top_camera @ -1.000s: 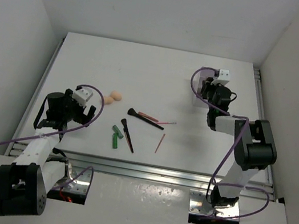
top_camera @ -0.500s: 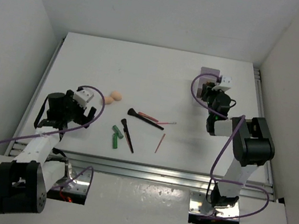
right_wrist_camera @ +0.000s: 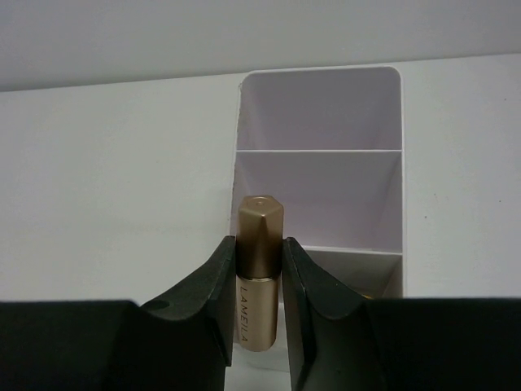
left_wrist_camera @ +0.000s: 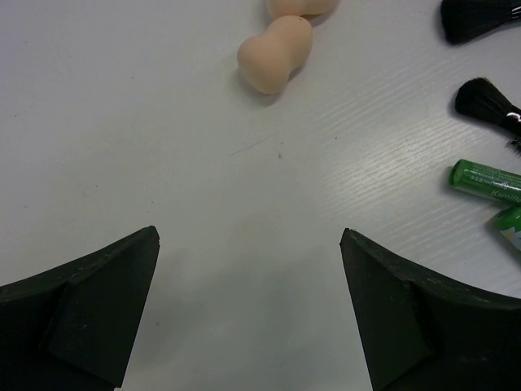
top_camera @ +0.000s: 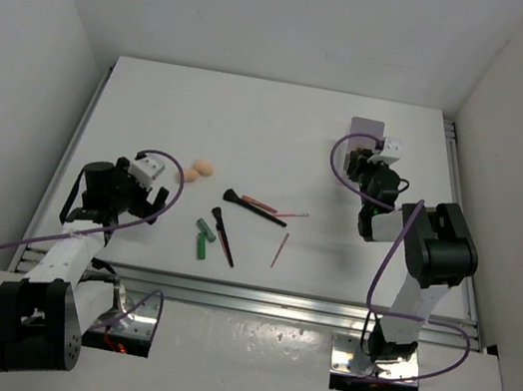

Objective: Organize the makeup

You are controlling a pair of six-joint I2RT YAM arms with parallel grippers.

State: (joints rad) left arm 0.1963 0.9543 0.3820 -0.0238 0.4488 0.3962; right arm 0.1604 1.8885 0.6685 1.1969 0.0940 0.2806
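Note:
My right gripper (right_wrist_camera: 259, 252) is shut on the gold lipstick (right_wrist_camera: 257, 273) just before the translucent white box (right_wrist_camera: 319, 163), which also shows in the top view (top_camera: 365, 138). My left gripper (left_wrist_camera: 248, 244) is open and empty over bare table at the left. Two peach sponges (top_camera: 199, 169) lie ahead of it; one shows whole in the left wrist view (left_wrist_camera: 275, 54). Two black-handled brushes (top_camera: 224, 235) (top_camera: 254, 208), thin pink pencils (top_camera: 279, 248) and green tubes (top_camera: 202, 238) lie mid-table. The tan tube is not in view.
Metal rails (top_camera: 273, 304) run along the table's near edge. White walls close in the table on three sides. The right arm (top_camera: 429, 250) stands over the table's right side.
My right gripper has drawn back toward the near side and come down a little, still at the box and shut on the lipstick. The left arm has not moved.

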